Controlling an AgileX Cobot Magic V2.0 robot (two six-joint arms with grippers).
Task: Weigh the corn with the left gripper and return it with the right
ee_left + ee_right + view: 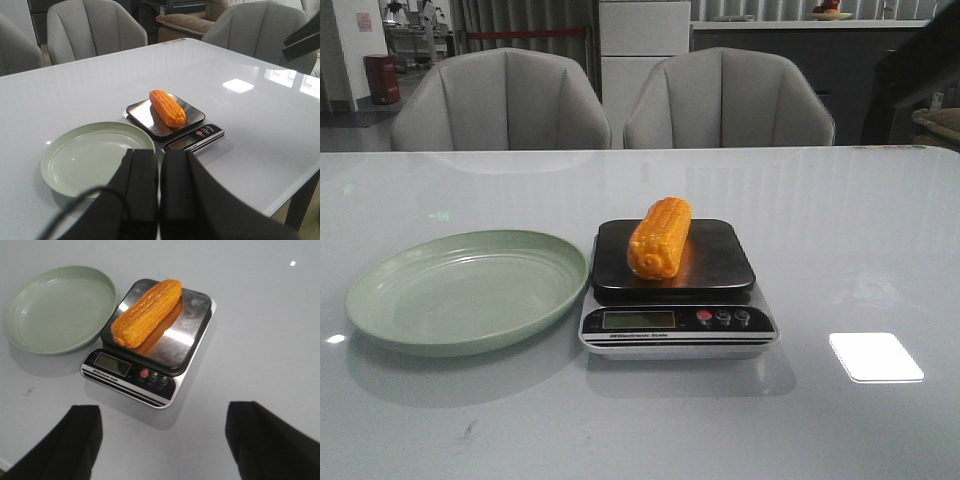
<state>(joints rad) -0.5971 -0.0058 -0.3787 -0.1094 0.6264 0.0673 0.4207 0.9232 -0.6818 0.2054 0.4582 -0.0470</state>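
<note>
Left gripper (159, 200): 2 black fingers pressed together, nothing between them, held back from the table edge and aimed toward the plate and scale.

Right gripper (162, 440): 2 dark fingers spread wide apart and empty, hanging above the table on the near side of the scale.

Corn (659, 237): lying on its side on the dark weighing platform of the digital kitchen scale (676, 320), slightly toward the platform's 9 o'clock side in the front view, long axis running from 6 toward 12 o'clock. No finger touches it.

Plate (380, 330): pale green, round and shallow, nothing in it, at 9 o'clock of the scale with its rim just beside the scale's edge.

Scale front: 1 display window and 3 small buttons, 1 of them red; the reading is too small to make out.

Progress: the weighing half looks done, since the corn sits on the scale and the left gripper is clear of it. Left to do, by this judgement: the right gripper must come in, grasp the corn and carry it to the plate.

Look of the corn: short, stubby, orange-yellow cob, neat rows of kernels, blunt rounded near end, faint orange reflection on the glossy platform.

Setting: glossy white table (860, 240), 2 grey chairs behind.
</note>
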